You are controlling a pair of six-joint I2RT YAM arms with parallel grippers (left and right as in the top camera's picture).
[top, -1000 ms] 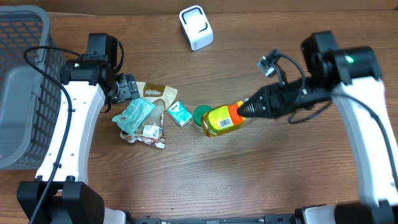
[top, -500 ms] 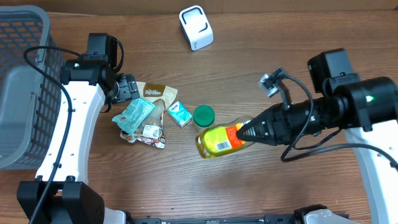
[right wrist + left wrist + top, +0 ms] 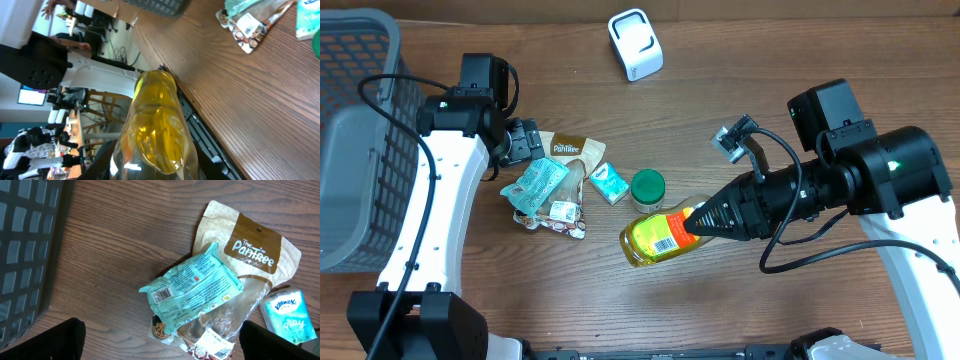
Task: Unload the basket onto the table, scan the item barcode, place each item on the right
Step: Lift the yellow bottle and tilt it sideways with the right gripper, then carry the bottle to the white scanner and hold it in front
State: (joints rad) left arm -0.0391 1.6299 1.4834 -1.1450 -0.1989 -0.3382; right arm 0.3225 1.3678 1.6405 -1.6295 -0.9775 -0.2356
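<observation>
Bottle (image 3: pixel 660 237): yellow, barcode up, clamped in my right gripper (image 3: pixel 692 222), well apart from the scanner (image 3: pixel 635 44). My left gripper (image 3: pixel 525 140): spread wide, empty, left of scanner.

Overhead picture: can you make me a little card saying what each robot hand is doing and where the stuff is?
Right gripper: shut on the yellow bottle, at its cap end
Yellow bottle: held sideways, barcode label facing up
Left gripper: open, empty, beside the pile of packets
White scanner: far side, apart from the bottle
Grey basket: left side
</observation>
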